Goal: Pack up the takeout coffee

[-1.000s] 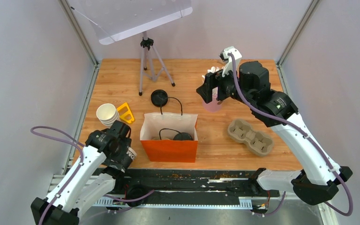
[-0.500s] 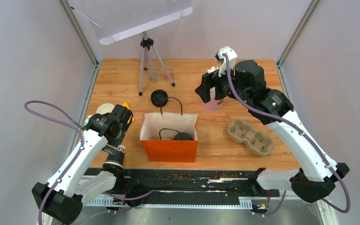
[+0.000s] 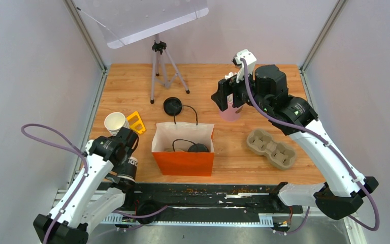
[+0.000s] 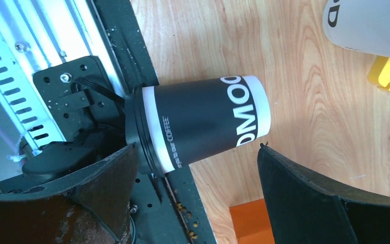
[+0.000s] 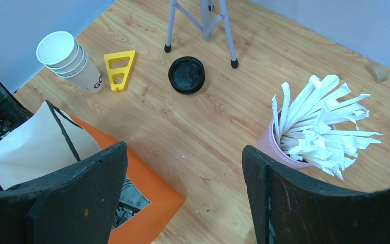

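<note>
A black-sleeved takeout cup (image 4: pixel 198 127) lies on its side at the counter's (image 3: pixel 132 86) 7 o'clock corner. Its lidded end hangs past the wooden edge onto the black rail (image 3: pixel 208 195) that runs along the near side. The left end effector (image 3: pixel 125 158) hangs over the cup with its jaws spread wide. One finger stands to either side of the cup and neither touches it, so it holds nothing.

At 1 o'clock the right end effector (image 3: pixel 223 99) hovers above the boards, jaws also wide apart and empty, just beside the pink cup of straws (image 5: pixel 279 147).

An orange paper bag (image 3: pixel 184 152) stands open near the 6 o'clock edge, and a round black lid (image 3: pixel 198 148) shows inside it. A loose lid (image 5: pixel 187 74) lies at the bag's 12 o'clock, near a tripod's (image 3: pixel 162 71) feet. A stack of white cups (image 5: pixel 63 58) and a yellow holder (image 5: pixel 118 68) sit at the bag's 10 o'clock, and a pulp tray (image 3: pixel 271 147) sits at its 3 o'clock.

Bare wood lies open between the bag and the tray. White panels on metal posts close in the left, right and far sides.
</note>
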Available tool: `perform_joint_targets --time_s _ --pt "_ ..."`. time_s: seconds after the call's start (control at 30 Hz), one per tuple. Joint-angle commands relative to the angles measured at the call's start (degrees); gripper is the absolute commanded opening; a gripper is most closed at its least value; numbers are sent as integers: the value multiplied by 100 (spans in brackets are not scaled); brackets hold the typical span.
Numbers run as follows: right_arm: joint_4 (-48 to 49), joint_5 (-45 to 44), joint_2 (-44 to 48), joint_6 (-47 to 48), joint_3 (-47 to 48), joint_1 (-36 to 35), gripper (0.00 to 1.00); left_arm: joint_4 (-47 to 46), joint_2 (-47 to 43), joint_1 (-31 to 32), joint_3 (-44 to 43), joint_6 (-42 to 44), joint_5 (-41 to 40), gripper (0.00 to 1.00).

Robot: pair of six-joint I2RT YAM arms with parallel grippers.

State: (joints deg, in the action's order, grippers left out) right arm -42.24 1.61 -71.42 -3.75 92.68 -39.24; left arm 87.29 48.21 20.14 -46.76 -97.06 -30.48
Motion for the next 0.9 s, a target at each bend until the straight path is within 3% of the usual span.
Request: perform_joint_targets --time_s 0.0,0.33,0.87 --pt "351 33 67 89 -62 -26 83 17 -257 -71 196 148 -195 93" --pt "377 -71 30 135 -74 -16 83 -967 -191 -72 163 1290 157 93" --pt "510 -37 -254 109 58 -21 83 -2456 116 -72 307 1754 748 91"
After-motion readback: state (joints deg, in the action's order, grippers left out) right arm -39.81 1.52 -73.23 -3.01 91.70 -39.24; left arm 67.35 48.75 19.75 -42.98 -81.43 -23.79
